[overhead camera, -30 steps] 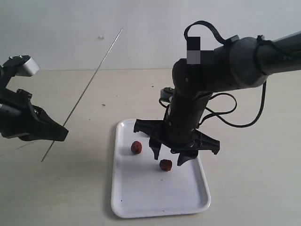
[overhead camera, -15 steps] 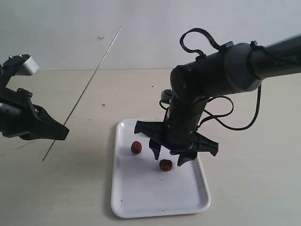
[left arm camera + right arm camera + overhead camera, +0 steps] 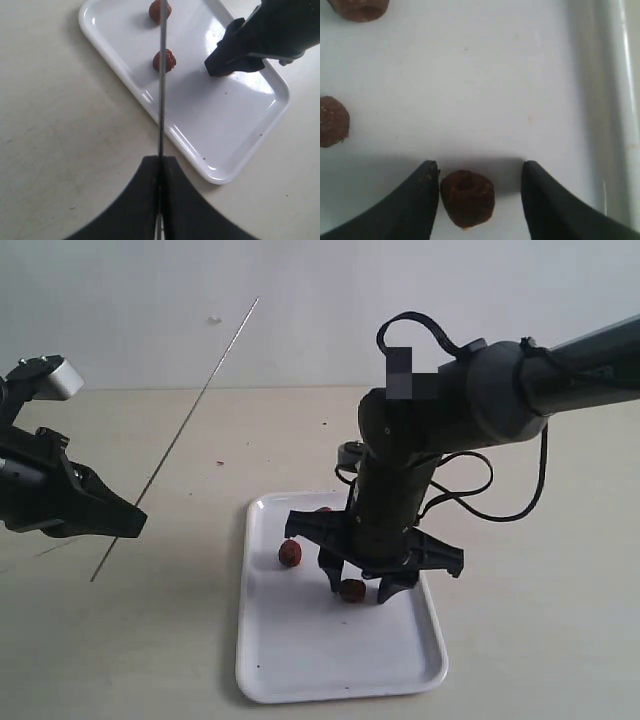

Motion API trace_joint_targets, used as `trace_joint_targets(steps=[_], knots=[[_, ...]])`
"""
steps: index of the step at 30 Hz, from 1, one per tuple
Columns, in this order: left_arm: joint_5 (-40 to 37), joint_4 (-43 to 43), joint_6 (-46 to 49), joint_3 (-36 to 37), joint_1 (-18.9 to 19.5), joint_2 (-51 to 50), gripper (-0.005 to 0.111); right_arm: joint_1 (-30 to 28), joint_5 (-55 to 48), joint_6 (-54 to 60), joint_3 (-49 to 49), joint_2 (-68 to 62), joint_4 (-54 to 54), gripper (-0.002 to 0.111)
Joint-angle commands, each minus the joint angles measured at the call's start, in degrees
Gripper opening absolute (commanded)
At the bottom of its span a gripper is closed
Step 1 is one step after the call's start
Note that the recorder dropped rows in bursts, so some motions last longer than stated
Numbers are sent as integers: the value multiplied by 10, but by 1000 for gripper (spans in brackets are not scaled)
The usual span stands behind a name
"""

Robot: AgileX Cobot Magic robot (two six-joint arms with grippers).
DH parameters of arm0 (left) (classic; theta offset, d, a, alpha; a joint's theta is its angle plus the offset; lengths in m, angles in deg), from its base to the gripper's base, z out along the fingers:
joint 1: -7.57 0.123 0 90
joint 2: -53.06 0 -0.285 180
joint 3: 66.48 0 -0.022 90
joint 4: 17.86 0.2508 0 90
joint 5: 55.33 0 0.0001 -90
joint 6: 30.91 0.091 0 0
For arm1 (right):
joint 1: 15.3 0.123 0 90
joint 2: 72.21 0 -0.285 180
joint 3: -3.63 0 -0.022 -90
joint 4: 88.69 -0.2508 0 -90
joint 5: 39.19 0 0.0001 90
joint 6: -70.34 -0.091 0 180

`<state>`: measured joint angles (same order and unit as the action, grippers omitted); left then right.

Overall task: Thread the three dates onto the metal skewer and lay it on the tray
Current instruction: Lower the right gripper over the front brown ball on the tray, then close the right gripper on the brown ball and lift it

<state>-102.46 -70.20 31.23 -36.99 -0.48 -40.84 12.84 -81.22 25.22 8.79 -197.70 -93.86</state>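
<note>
The white tray (image 3: 300, 660) lies on the table, and the dates rest on it. One date (image 3: 352, 590) (image 3: 467, 197) sits between the fingers of my right gripper (image 3: 360, 592) (image 3: 480, 166). That gripper is open and low over the tray; one finger is against the date and the other stands apart from it. A second date (image 3: 290, 553) (image 3: 332, 121) lies beside it, and a third date (image 3: 360, 7) (image 3: 160, 10) lies farther back. My left gripper (image 3: 132, 524) (image 3: 161, 159) is shut on the metal skewer (image 3: 190, 415) (image 3: 162, 75), which slants up over the table left of the tray.
The right arm (image 3: 440, 410) and its looping cable (image 3: 500, 495) stand over the tray's far end. The beige table (image 3: 150, 640) runs around the tray to a pale wall (image 3: 300, 300) at the back. Small crumbs (image 3: 220, 462) lie behind the tray.
My right gripper has come down onto the tray, so its fingers now flank the near date. The left gripper and the skewer have not moved.
</note>
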Motion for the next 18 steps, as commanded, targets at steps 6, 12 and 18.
trace_joint_targets(steps=[6, 12, 18], knots=[[3, -8, 0, 2, 1, 5, 0, 1, -7, 27, -3, -16, 11, 50], [3, -8, 0, 2, 1, 5, 0, 1, -7, 42, -3, -16, 11, 47], [3, -8, 1, 2, 1, 5, 0, 1, -7, 51, -3, -16, 11, 38]])
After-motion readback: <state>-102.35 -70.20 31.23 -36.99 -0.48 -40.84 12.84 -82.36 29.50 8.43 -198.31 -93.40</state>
